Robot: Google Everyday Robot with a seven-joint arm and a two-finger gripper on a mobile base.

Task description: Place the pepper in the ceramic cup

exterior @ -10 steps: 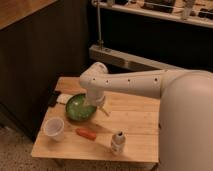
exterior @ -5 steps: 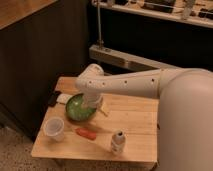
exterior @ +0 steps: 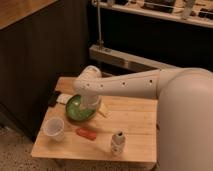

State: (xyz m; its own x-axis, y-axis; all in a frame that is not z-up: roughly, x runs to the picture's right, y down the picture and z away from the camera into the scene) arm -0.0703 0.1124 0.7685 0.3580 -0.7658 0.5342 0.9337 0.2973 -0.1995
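The orange-red pepper (exterior: 86, 133) lies on the wooden table (exterior: 135, 125) near its front edge, just in front of the green bowl (exterior: 79, 108). The white ceramic cup (exterior: 54, 128) stands upright to the pepper's left, at the front left of the table. My gripper (exterior: 98, 108) hangs at the end of the white arm (exterior: 130, 86), over the right rim of the green bowl, behind and above the pepper. It holds nothing that I can see.
A small white bottle-shaped shaker (exterior: 117, 142) stands at the front, right of the pepper. A black object (exterior: 52, 99) and a small white object (exterior: 63, 98) lie at the table's left edge. A dark cabinet stands to the left, and a metal rail runs behind.
The arm has hardly moved, keeping the gripper over the bowl's right rim. Pepper, cup and shaker have not moved.
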